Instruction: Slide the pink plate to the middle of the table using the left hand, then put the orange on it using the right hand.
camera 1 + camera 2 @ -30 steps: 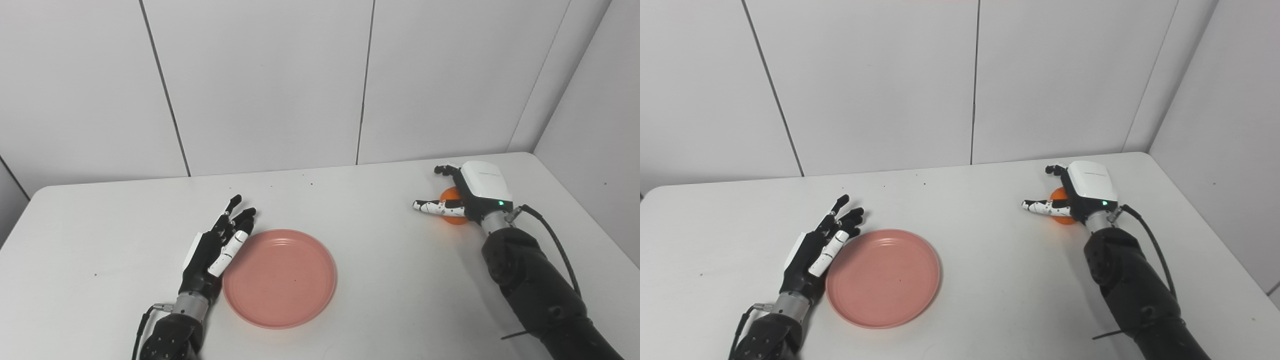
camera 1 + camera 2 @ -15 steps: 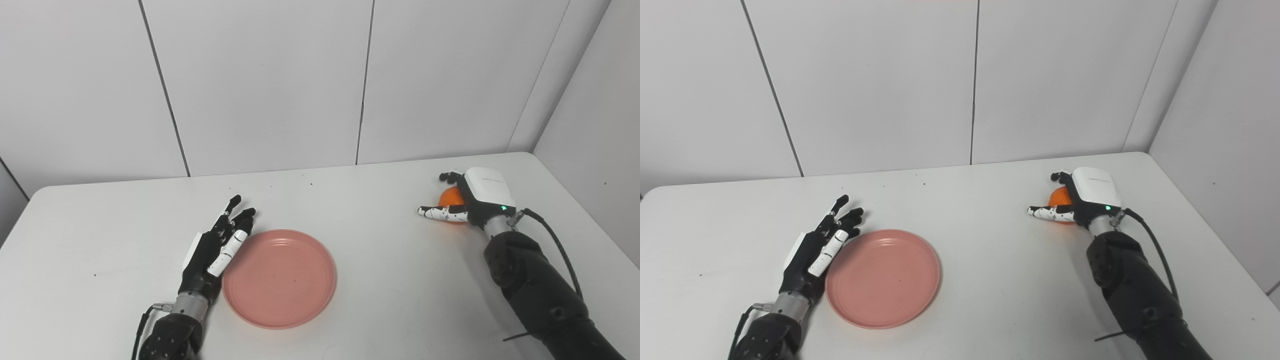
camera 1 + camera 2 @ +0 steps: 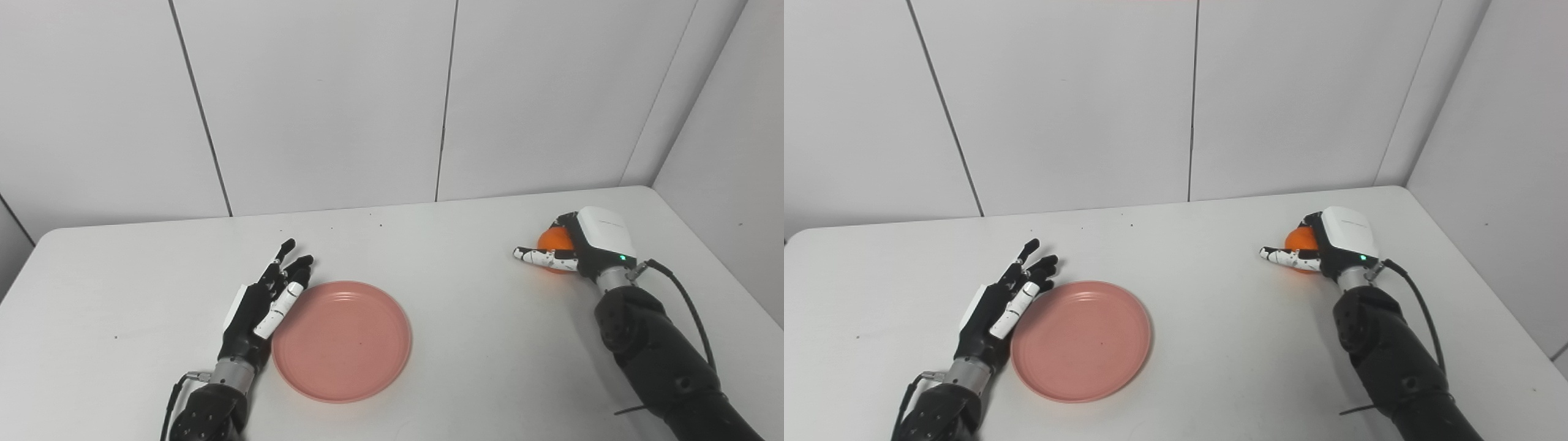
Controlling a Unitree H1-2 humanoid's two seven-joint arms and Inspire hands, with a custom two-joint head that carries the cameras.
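Orange half hidden within closed right hand; left hand empty, fingers spread.

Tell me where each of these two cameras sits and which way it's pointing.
Left eye view: head-mounted, looking down at the white table; both arms enter from below, left hand beside the pink plate.
Right eye view: set slightly rightward, same aim; right hand around the orange.
Shared: same scene, slightly offset.

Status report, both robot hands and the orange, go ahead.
Left robot hand open, flat beside pink plate. Right robot hand curled around orange. Path to plate clear.
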